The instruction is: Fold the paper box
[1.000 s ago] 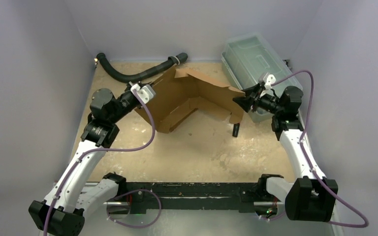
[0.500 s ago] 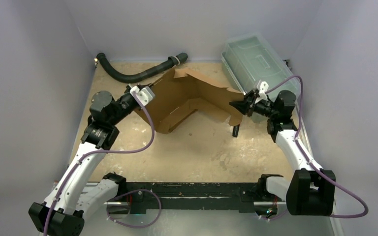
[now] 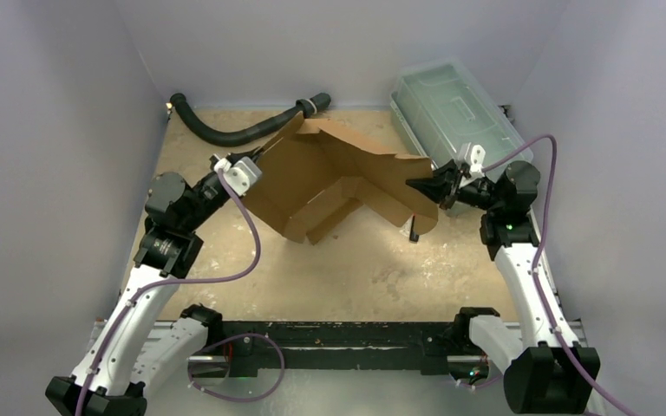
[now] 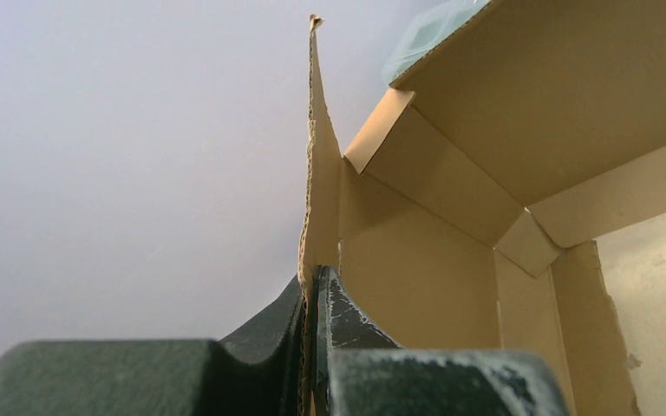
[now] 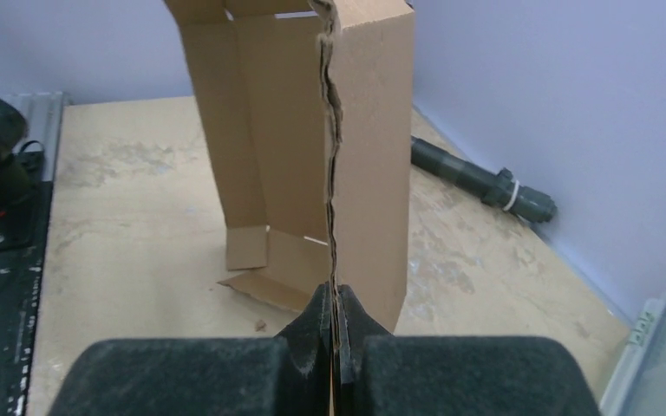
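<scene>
The paper box (image 3: 338,173) is a brown corrugated cardboard sheet, partly folded, held up over the middle of the table between both arms. My left gripper (image 3: 258,163) is shut on its left edge; in the left wrist view the cardboard edge (image 4: 316,173) runs up from between the pinched jaws of the left gripper (image 4: 315,282). My right gripper (image 3: 418,184) is shut on the box's right edge. The right wrist view shows the thin edge (image 5: 331,156) clamped in my right gripper (image 5: 336,299), with folded flaps (image 5: 260,260) hanging toward the table.
A clear greenish plastic lidded bin (image 3: 451,108) stands at the back right, just behind my right arm. A black corrugated hose (image 3: 243,130) lies along the back wall. A short black cylinder (image 3: 414,230) rests on the table under the box's right end. Grey walls enclose the table.
My right gripper has closed on the box's right edge. Both arms have shifted and the box is lifted and swung toward the near side, its right flap now lower.
</scene>
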